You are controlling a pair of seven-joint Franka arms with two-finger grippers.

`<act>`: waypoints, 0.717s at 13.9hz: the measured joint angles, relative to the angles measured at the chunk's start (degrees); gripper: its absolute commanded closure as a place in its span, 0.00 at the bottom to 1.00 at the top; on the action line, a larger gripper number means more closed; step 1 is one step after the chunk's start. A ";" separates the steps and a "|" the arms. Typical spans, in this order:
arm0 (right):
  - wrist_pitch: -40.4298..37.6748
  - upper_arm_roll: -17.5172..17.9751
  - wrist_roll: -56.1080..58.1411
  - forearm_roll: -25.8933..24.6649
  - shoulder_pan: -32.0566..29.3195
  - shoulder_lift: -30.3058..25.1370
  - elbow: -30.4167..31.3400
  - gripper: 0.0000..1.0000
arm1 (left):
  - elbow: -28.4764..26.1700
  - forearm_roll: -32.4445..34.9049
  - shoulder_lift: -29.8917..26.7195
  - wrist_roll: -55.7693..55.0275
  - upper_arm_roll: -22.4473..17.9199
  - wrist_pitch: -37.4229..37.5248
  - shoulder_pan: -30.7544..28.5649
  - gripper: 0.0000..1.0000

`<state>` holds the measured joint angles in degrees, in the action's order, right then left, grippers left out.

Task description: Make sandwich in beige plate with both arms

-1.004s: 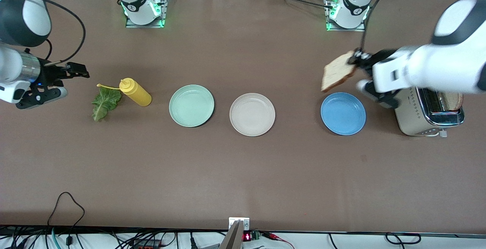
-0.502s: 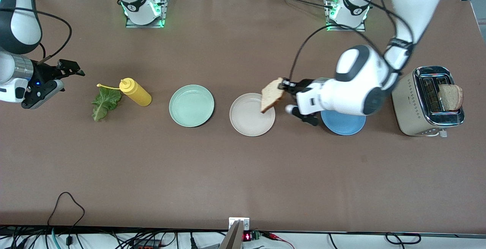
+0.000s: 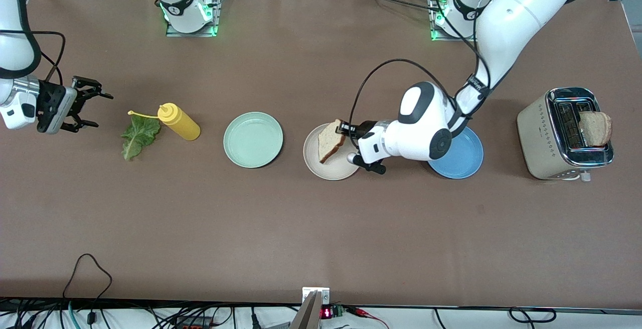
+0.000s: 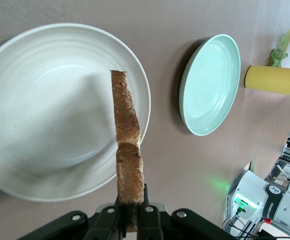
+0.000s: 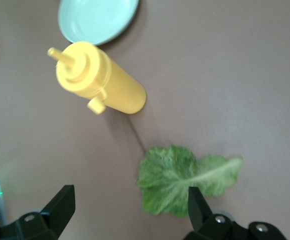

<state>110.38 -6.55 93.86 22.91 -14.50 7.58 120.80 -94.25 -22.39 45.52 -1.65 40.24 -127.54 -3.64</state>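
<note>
My left gripper [image 3: 344, 129] is shut on a slice of bread [image 3: 329, 141] and holds it on edge over the beige plate [image 3: 313, 165]; the left wrist view shows the slice's crust edge [image 4: 126, 145] above the plate [image 4: 45, 125]. A second slice of bread [image 3: 595, 128] stands in the toaster [image 3: 549, 141]. The lettuce leaf [image 3: 137, 136] lies flat beside the yellow bottle, toward the right arm's end. My right gripper [image 3: 90, 108] is open in the air beside the leaf; in the right wrist view [image 5: 130, 207] the leaf [image 5: 185, 177] lies by one fingertip.
A yellow squeeze bottle [image 3: 179, 121] lies between the lettuce and the mint-green plate [image 3: 253, 139]. A blue plate [image 3: 464, 156] sits between the beige plate and the toaster, partly under my left arm. Cables run along the table's near edge.
My left gripper carried the bread from over the blue plate's end to over the beige plate and lower. My right gripper turned and dropped slightly beside the lettuce.
</note>
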 measured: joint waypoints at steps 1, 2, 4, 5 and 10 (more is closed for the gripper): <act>0.77 -0.01 5.76 2.64 -1.06 0.01 1.71 0.00 | 0.18 0.00 0.68 0.03 -0.08 -0.14 -0.02 1.00; 1.25 -0.02 11.14 5.31 -1.83 0.02 3.16 0.00 | 0.31 0.00 1.23 0.06 -0.26 -0.14 -0.04 1.00; 1.96 -0.01 20.04 10.76 -2.53 0.06 5.35 0.00 | 0.43 0.00 2.18 0.11 -0.39 -0.86 -0.04 0.99; 2.04 -0.01 24.79 14.06 -2.72 0.18 6.37 0.00 | 0.43 0.00 2.76 0.12 -0.40 -1.72 -0.04 0.97; 1.87 0.07 42.47 25.63 -4.16 4.82 9.23 0.00 | 1.61 0.00 5.98 0.17 -0.61 -3.12 -0.04 0.00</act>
<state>112.26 -6.48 136.33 48.54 -18.67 12.41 130.03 -92.64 -22.39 51.50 -1.48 39.63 -130.66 -3.68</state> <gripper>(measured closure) 0.000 0.863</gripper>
